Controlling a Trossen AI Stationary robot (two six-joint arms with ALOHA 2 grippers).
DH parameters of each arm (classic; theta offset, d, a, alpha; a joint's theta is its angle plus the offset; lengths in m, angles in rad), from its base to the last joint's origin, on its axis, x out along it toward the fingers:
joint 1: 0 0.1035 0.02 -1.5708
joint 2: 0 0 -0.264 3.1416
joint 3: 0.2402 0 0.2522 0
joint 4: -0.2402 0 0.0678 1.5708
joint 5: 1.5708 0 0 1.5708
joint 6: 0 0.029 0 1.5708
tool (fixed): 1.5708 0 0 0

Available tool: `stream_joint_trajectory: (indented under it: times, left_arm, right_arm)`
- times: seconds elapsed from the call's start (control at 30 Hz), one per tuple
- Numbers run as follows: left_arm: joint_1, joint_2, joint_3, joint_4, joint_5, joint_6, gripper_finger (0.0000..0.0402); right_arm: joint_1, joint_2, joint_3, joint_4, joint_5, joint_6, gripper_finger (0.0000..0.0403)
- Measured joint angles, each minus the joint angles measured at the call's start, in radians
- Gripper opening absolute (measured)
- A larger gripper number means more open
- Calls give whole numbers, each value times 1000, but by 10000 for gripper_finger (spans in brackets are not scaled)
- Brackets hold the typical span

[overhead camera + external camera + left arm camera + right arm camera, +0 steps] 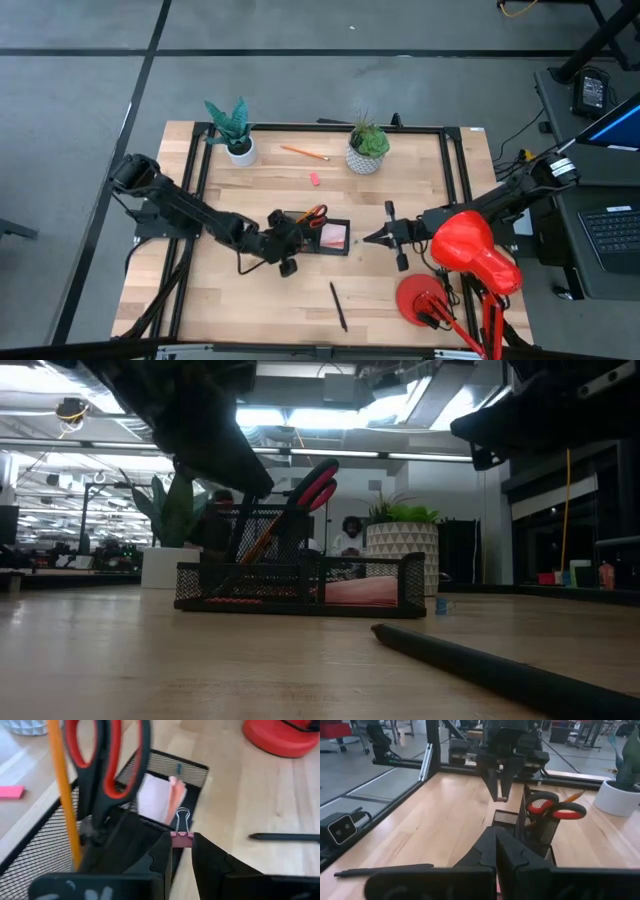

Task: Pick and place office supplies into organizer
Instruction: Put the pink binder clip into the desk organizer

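The black mesh organizer (318,236) stands mid-table. Red-handled scissors (107,760) and an orange pencil (64,795) stand upright in its cup part. A pink sticky-note block (333,237) lies in its tray. My left gripper (285,243) is at the organizer's left end, shut on a small pink binder clip (182,838). My right gripper (373,238) is shut and empty, just right of the organizer. A second orange pencil (305,152), a pink eraser (314,179) and a dark pen (339,305) lie on the table. My left gripper pinches the binder clip's pink body (182,840) between its two fingertips. The clip's wire handles (182,818) stick out past the fingers. The fingers (493,785) point down from above. The clip (503,798) hangs clear of the table above the organizer.
Two potted plants (236,132) (367,148) stand at the far side. A red lamp head (470,250) and its round base (425,300) stand at the near right, by my right arm. Bare wood lies near and left of the organizer.
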Motion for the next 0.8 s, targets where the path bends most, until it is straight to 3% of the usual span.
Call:
stream_joint_trajectory:
  times: [0.33,0.8]
  left_arm:
    - [2,0,0,-198,-27,-197,51]
    - [4,103,0,-186,-30,-253,51]
  right_arm:
    - [-1,-4,-13,-2,8,35,0]
    - [-25,-3,-13,-5,9,-12,0]
